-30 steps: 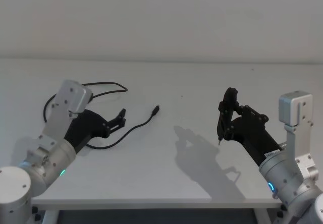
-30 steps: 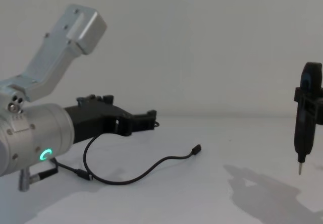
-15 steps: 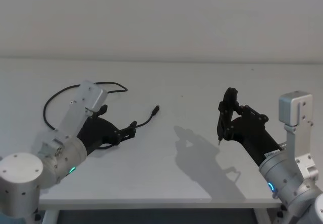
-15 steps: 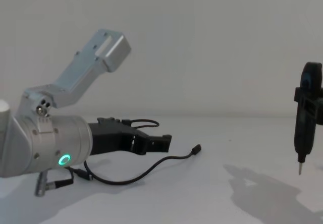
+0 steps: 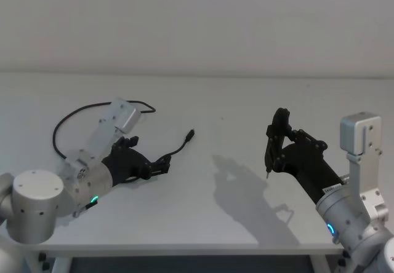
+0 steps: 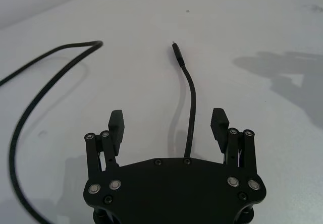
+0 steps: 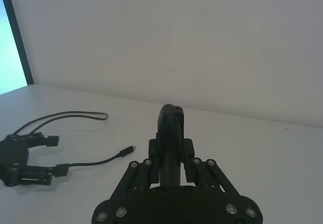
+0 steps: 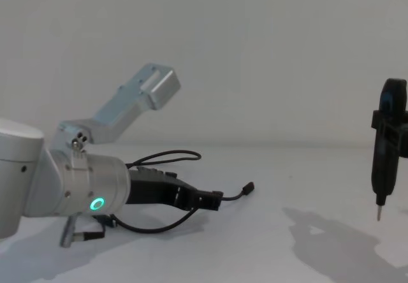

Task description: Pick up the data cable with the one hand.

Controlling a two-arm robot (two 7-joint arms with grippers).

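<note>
Between left gripper (image 6: 167, 115) jaws: data cable (image 6: 191, 108)

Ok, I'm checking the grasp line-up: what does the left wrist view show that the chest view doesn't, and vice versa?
Left wrist view: the cable runs between the left gripper's open fingers, touching neither. Chest view: the left arm's green ring, and the right gripper holding a black screwdriver-like tool above the table at far right. Both: the cable's plug lying ahead of the left gripper.
</note>
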